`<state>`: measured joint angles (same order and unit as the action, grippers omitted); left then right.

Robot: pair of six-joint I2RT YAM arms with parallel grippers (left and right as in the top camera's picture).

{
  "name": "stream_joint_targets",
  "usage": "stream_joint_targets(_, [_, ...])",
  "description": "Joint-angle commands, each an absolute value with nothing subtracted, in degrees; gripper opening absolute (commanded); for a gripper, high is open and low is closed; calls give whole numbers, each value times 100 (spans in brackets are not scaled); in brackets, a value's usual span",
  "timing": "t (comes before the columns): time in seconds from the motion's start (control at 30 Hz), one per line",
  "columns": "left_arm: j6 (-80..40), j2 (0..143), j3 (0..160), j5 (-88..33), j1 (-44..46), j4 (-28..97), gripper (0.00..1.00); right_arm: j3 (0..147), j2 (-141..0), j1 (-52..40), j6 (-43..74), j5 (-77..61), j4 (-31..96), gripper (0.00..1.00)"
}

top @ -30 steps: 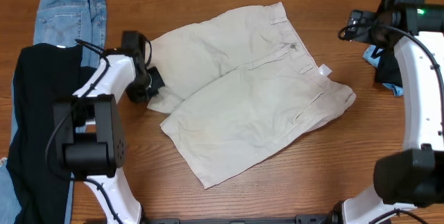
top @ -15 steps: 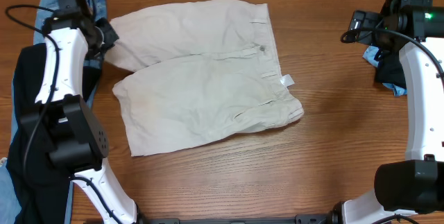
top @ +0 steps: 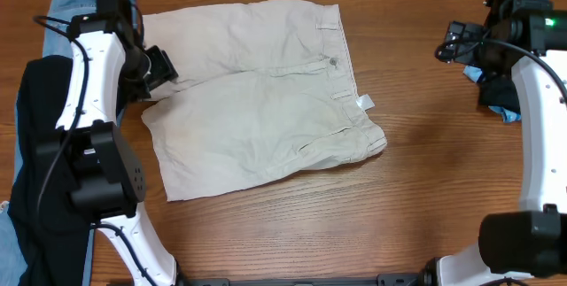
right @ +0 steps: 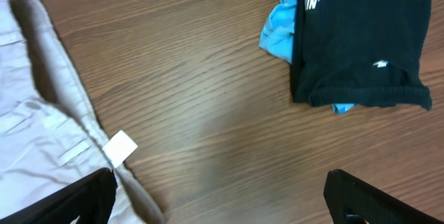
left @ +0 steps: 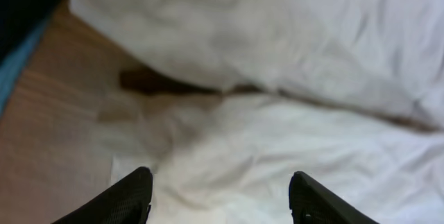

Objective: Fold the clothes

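The clothes in play are light beige shorts (top: 257,100), spread flat mid-table with the waistband to the right and the legs to the left. My left gripper (top: 164,72) hovers at the left leg hems, open; in the left wrist view its fingers (left: 132,196) stand apart above the pale fabric (left: 277,134) with nothing held between them. My right gripper (top: 454,45) hangs open at the far right, away from the shorts. In the right wrist view it (right: 222,200) is over bare wood, with the waistband (right: 41,113) and a white tag (right: 121,148) at the left.
A black garment (top: 44,144) and blue jeans (top: 80,7) lie along the left edge under my left arm. A black garment with a white logo (right: 361,37) on blue cloth (right: 281,23) sits at the right, also seen from overhead (top: 496,91).
The left gripper dragged the shorts leftward and squared them up, then opened and let the leg go, shifting slightly right and down. The right arm has barely moved.
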<state>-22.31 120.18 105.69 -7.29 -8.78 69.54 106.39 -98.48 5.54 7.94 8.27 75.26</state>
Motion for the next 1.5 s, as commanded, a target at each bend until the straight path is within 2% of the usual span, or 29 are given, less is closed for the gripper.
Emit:
stream_joint_targets(0.0, [-2128, 11990, 10678, -797, -781, 7227, 66, 10698, -9321, 576, 884, 517, 7638, 100])
stream_joint_targets(0.57, [-1925, 11990, 10575, -344, -137, 8973, 64, 10691, -9080, 635, 1013, -318, 8801, 100])
stream_joint_targets(0.77, [-2047, 11985, 10169, -344, 377, 9087, 64, 10663, -8978, 1120, 1007, -692, 8748, 100])
stream_joint_targets(1.0, [-2191, 11793, 9629, -344, 834, 8967, 64, 9946, -8978, 1767, 788, -1251, 8626, 100])
stream_joint_targets(1.23, [-2329, 10984, 9000, -294, 1055, 8860, 63, 8897, -8818, 1765, 744, -1315, 8543, 100])
stream_joint_targets(1.47, [-2860, 9220, 7712, -152, 1052, 8152, 65, 7393, -7867, 1763, 749, -1507, 7432, 100])
